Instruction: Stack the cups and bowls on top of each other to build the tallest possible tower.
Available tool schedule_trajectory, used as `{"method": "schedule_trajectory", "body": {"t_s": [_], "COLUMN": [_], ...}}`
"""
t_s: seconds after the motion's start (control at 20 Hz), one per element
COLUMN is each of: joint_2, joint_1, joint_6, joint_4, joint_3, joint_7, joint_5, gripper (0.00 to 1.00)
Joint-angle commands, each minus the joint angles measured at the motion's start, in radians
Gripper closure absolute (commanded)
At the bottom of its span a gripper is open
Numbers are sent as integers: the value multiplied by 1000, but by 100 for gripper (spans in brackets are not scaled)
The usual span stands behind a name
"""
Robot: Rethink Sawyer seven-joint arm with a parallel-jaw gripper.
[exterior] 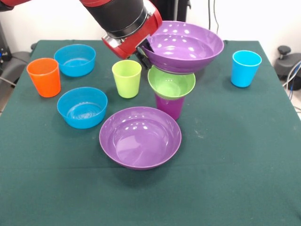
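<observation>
Left of the purple cup [169, 106], the lime cup [126, 78] crowds close; its right side lies open worktop [244, 155].

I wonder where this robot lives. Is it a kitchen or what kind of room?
Probably a robot lab, not a kitchen: a red robot arm, a green cloth-covered table, and loose cables by a plain wall.

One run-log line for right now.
claw: shut on purple bowl | bowl over green bowl on purple cup

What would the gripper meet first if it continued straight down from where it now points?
Probably the green bowl on the purple cup: the gripper holds the purple bowl just above it, though depth is uncertain.
</observation>
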State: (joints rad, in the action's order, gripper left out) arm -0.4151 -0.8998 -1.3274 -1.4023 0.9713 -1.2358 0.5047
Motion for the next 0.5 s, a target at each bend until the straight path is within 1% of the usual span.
{"method": "schedule_trajectory", "body": {"t_s": [0.05, 0.15, 0.2, 0.3, 0.4, 0.5], "joint_2": [-25, -26, -23, -30, -38, -37], "joint_1": [27, 33, 33, 44, 59, 60], "joint_6": [-20, -39, -28, -35, -63, -53], "joint_4": [16, 25, 27, 48, 73, 75], "joint_3": [1, -10, -9, -6, -9, -14], "joint_7": [227, 241, 240, 228, 221, 235], "joint_5": [24, 40, 41, 33, 28, 45], "gripper": [100, 100, 100, 100, 100, 100]}}
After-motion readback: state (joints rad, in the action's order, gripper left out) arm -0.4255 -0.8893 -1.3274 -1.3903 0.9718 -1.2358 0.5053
